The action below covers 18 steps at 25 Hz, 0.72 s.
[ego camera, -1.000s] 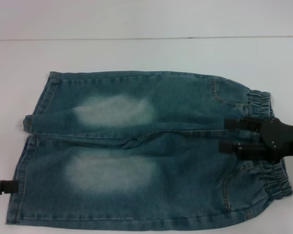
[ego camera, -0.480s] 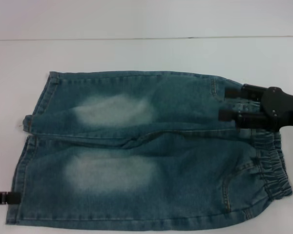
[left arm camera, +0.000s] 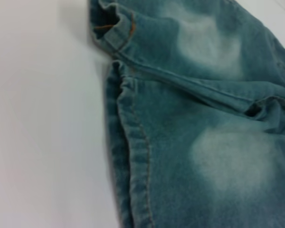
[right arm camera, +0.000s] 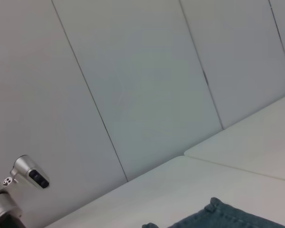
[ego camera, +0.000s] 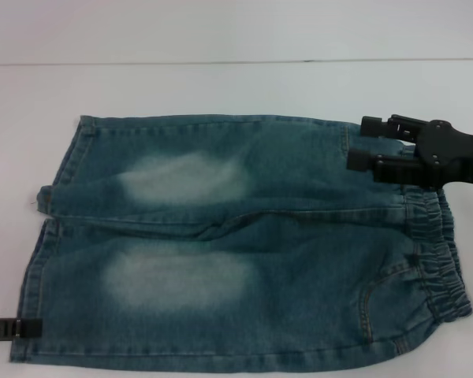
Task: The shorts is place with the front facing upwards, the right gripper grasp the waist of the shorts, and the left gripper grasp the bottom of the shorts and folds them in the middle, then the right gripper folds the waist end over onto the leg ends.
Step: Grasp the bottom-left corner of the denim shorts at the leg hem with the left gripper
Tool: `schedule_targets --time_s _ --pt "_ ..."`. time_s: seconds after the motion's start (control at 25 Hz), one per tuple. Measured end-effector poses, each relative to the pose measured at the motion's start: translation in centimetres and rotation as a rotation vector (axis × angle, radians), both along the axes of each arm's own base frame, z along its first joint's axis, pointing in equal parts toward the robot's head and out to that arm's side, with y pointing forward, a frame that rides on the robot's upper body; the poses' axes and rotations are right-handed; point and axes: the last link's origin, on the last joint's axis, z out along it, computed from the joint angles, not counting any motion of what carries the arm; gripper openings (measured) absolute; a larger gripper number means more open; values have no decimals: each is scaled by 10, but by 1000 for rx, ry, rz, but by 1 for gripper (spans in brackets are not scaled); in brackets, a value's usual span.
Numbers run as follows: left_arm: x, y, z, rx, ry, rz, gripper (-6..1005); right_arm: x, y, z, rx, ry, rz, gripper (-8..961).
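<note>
Shorts: a pair of denim shorts [ego camera: 236, 244] is laid flat on the white surface [ego camera: 221, 87], front up, with the elastic waist [ego camera: 437, 260] at the robot's right and the two leg ends [ego camera: 43, 236] at its left; pale faded patches are seen on both legs.

Right gripper: the right gripper [ego camera: 361, 151] is held over the far corner of the shorts' waist, its two black fingers [ego camera: 378, 167] pointed along the shorts toward the leg ends; the jaws are spread, with denim seen between them and nothing pinched. Whether the cloth is touched cannot be told.

Left gripper: only a black tip of the left gripper [ego camera: 14, 328] is seen, over the hem of the near leg of the shorts; the state of its jaws cannot be told.

Left wrist view: the hems of both legs of the shorts [left arm camera: 199, 123] are shown close up, lying on the surface.

Right wrist view: a small edge of the shorts [right arm camera: 228, 217] is seen against the surface and a panelled wall [right arm camera: 133, 85] beyond the shorts.
</note>
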Motion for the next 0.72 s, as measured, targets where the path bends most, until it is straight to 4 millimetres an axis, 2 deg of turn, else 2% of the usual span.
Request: schedule_targets --time_s 0.28,0.72 --pt "-2 0 -2 -4 9 15 877 -3 3 -10 -20 -23 -2 895" --pt "-3 2 -1 -43 33 15 874 -7 9 -14 -12 -28 -7 895"
